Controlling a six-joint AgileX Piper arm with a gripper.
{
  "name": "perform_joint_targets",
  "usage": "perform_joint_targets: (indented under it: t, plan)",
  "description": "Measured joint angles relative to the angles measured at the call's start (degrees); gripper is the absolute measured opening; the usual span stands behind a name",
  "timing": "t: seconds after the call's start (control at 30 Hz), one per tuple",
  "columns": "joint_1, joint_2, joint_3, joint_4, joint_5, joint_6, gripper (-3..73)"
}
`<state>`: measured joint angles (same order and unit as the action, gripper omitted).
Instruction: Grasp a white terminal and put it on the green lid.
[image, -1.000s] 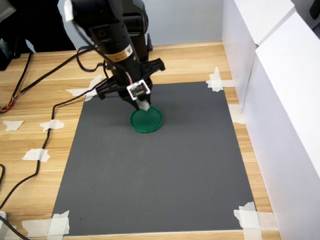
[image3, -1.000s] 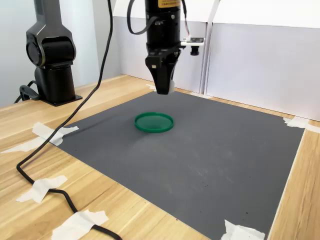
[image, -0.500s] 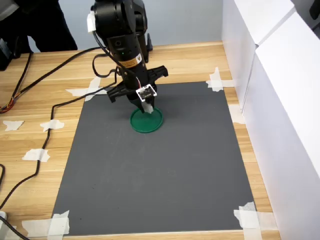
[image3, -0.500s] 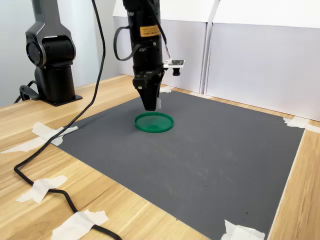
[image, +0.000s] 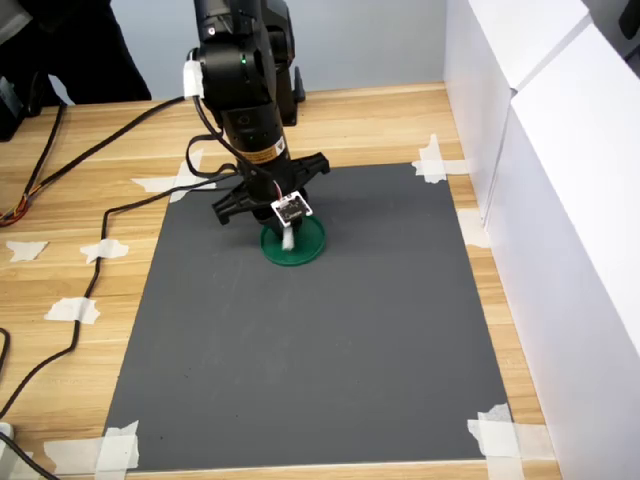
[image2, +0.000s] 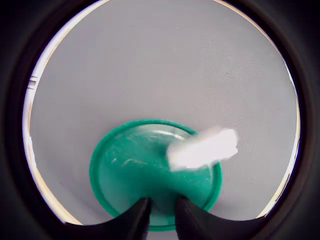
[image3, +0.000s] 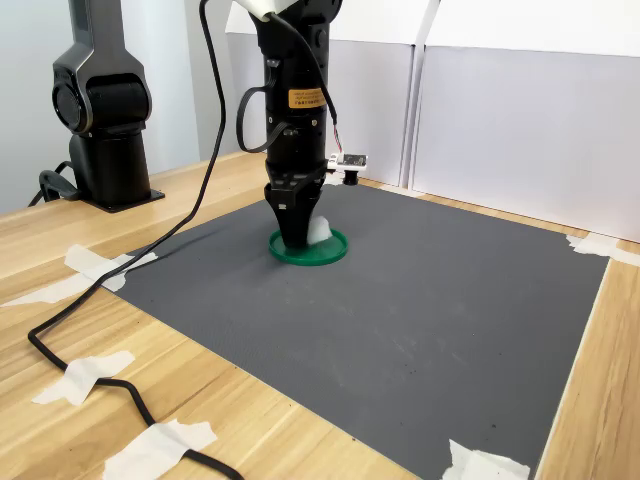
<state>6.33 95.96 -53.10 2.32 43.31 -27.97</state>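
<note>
I have the gripper (image3: 298, 240) down over the green lid (image3: 322, 253), its tips right at the lid's surface in the second exterior view. In the wrist view the two fingers (image2: 137, 220) stand close together with only a narrow slit between them. I read the pincer as partly closed and holding the white terminal, though the fingertips themselves run out of the picture, so I hold that loosely.

The white terminal (image2: 202, 149) shows in the wrist view as a blurred white lump over the green lid (image2: 125, 175), overlapping the lid's rim on one side. It is held between the fingers. The blur keeps me from saying whether it rests flat on the lid.

In the first exterior view the white terminal (image: 288, 239) appears just under the wrist camera, against the green lid (image: 305, 250). In the second exterior view the white terminal (image3: 319, 231) sticks out from the fingers on the second exterior view's right, on or just above the lid.

The lid lies on the dark grey mat (image: 330, 360), which is taped at its corners to the wooden table (image: 60, 220).
</note>
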Motion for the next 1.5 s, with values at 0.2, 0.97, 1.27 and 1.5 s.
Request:
perform_joint_targets:
  t: [0.2, 0.97, 1.27, 1.5]
  plan:
    - [0.0, -0.1, 0.0, -0.1, 0.0, 0.8, 58.8]
    - [-5.6, -7.5, -4.9, 2.1, 5.4, 8.5, 71.7]
    - [-7.1, -4.7, -12.9, 3.7, 8.2, 8.1, 71.7]
    - [-7.1, 2.6, -19.1, 4.4, 9.1, 8.1, 71.7]
